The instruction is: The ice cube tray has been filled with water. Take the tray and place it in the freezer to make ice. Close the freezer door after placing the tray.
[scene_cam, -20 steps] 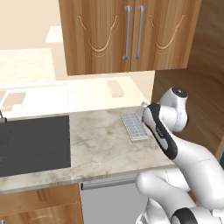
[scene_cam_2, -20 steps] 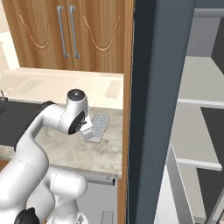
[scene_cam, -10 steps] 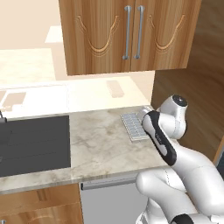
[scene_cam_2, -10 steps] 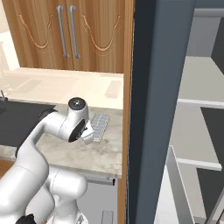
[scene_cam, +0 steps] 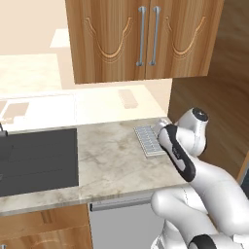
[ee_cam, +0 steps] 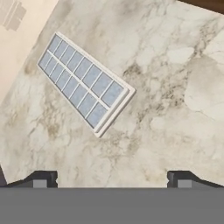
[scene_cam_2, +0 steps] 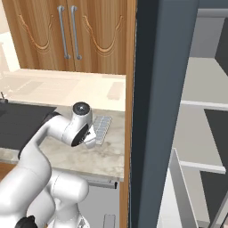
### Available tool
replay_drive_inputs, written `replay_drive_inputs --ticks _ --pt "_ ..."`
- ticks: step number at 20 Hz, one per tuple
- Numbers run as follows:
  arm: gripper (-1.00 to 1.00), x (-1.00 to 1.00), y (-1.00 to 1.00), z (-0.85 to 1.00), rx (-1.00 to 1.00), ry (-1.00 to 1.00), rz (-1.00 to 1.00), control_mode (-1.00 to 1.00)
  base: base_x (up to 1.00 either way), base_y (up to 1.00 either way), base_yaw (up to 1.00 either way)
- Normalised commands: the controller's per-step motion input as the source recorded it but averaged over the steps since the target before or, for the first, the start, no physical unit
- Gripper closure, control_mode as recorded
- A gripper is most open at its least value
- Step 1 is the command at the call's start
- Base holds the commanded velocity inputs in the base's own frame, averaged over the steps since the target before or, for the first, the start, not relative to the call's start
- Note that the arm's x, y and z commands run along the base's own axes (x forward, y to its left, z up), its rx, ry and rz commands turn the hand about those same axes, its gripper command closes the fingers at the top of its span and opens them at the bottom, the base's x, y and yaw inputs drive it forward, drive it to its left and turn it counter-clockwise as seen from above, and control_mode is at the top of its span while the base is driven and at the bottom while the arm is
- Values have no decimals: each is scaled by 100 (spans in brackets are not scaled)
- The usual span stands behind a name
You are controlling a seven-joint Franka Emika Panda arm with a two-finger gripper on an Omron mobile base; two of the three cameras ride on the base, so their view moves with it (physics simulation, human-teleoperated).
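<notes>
Marbled stone counter [scene_cam: 112, 160], and the ice cube tray [ee_cam: 84, 82] lies flat on it, tucked toward the back right corner, near the back wall and just short of the wooden side panel [scene_cam: 214, 97]. In the hand view the gripper [ee_cam: 111, 179] hangs over bare counter just beside the tray's near end, its two dark fingertips [ee_cam: 41, 178] spread wide, nothing between them, not touching the tray. From the left base view the arm's head sits right beside the tray [scene_cam: 150, 140]. Over on the right base view, the freezer [scene_cam_2: 196, 147] stands open with pale shelves showing, its slate-blue freezer door [scene_cam_2: 160, 111] edge-on.
</notes>
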Motion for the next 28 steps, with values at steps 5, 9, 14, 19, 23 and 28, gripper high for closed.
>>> replay_drive_inputs --ticks 5,9,14,19,23,28 --pt "-100 26 0 -23 0 0 -9 -100 0 0 0" --pt "-100 24 0 -26 0 0 -8 -100 0 0 0" --pt "-100 25 -8 -22 0 0 -5 -100 0 0 0" --pt "-100 36 -11 -14 0 0 0 -100 0 0 0" --pt "-100 33 -1 -12 0 0 3 -100 0 0 0" --pt "-100 15 0 -11 0 0 6 -100 0 0 0"
